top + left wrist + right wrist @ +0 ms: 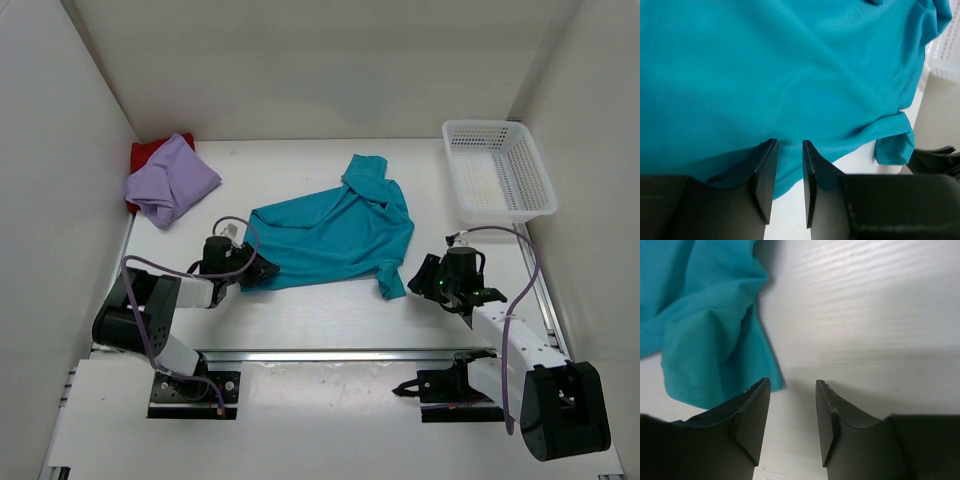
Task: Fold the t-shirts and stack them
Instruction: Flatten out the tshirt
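Left hand (789, 150) sits low at the near-left edge of the teal shirt (330, 235). Fingers are part open, with a gap and a tongue of teal cloth dipping into it. Looks like a hem grab, but I can't tell whether the cloth is actually clamped or just lying under the tips.

Right hand (792, 390) is spread and empty over bare desk (330, 320), just beside the shirt's near-right sleeve. My read: one hand per side of the near edge, so the shirt can be pulled flat or lifted for a fold.

Teal shirt is mid-desk, rumpled, with the far part bunched over itself, so not folded yet. Lavender shirt (170, 182) lies bundled in the far-left corner on top of the red shirt (150, 153), well apart from the teal one. That's presumably the stack spot.

White basket (505, 213) is far right, not involved.

Hard to see:
- Red shirt is mostly covered, so I can't judge its fold.
- Left wrist view is mostly cloth; the shirt's near edge shows, but no collar is readable.
- Overhead view hides both sets of fingertips behind the hand bodies.
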You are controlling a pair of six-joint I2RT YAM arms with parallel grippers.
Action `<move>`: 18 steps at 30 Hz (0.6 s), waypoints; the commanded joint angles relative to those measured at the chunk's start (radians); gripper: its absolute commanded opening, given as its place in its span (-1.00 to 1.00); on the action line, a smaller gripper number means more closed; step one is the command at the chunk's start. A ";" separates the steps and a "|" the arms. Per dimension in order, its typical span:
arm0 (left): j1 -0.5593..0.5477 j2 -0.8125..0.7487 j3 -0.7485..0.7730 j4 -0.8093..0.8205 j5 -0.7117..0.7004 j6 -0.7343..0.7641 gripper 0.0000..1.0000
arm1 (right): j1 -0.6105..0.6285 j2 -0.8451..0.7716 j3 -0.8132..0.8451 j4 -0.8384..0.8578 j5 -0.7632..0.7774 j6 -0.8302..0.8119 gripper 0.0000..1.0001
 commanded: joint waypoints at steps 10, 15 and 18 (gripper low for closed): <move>0.032 -0.476 -0.064 -0.266 -0.155 0.155 0.96 | 0.048 0.080 -0.046 0.093 -0.144 0.028 -0.31; 0.077 -0.449 -0.113 -0.284 -0.090 0.184 0.97 | 0.050 0.097 -0.080 0.120 -0.178 0.037 -0.46; 0.085 -0.499 -0.124 -0.349 -0.131 0.184 0.21 | 0.039 0.110 -0.093 0.140 -0.178 0.027 -0.40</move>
